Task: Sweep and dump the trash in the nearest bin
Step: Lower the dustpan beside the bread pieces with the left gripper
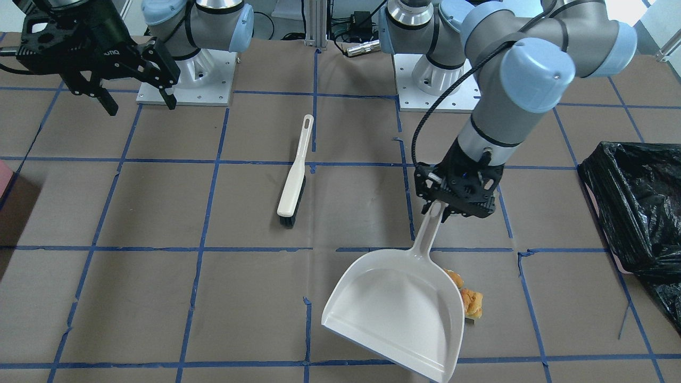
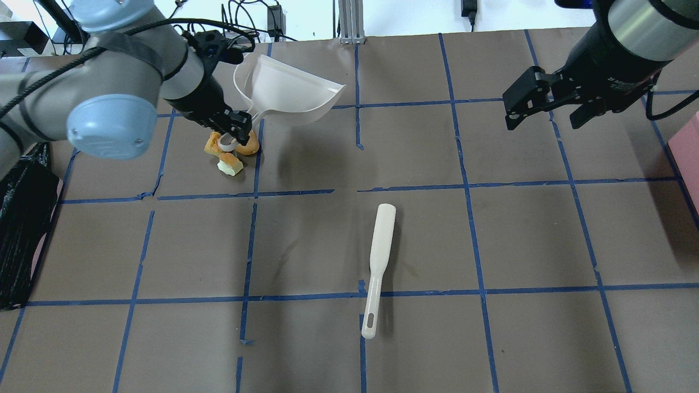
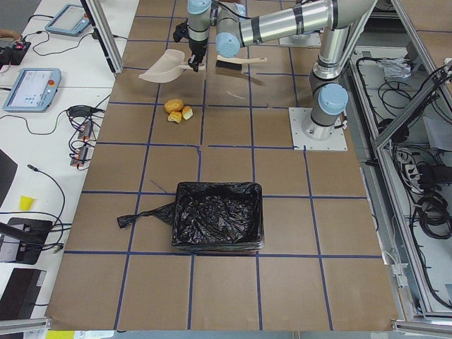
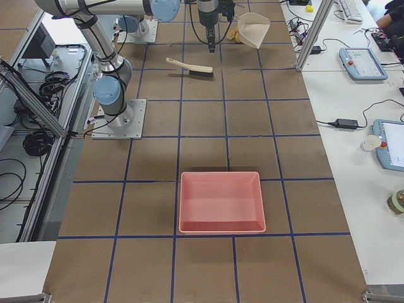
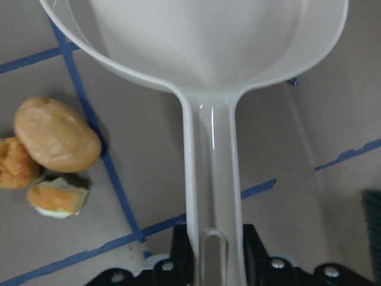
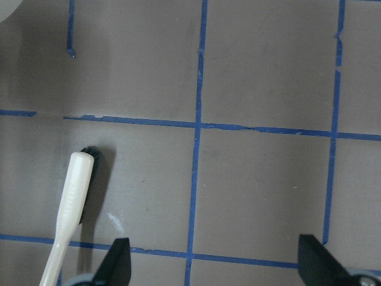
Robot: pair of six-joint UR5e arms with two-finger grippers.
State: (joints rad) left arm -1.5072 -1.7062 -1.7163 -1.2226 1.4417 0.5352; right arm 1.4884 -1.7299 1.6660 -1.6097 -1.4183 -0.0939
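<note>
the left gripper (image 1: 446, 208) is clamped on the handle of the white dustpan (image 1: 396, 308), whose scoop is empty and raised off the table. the trash (image 3: 176, 111), a tan lump with two crusty chunks just beside it, lies on the table next to the handle. the right gripper (image 1: 141, 105) hangs with jaws apart, holding nothing, well apart from the brush (image 1: 294, 175) lying flat. the black-lined bin (image 3: 217, 215) sits toward the table's left end.
</note>
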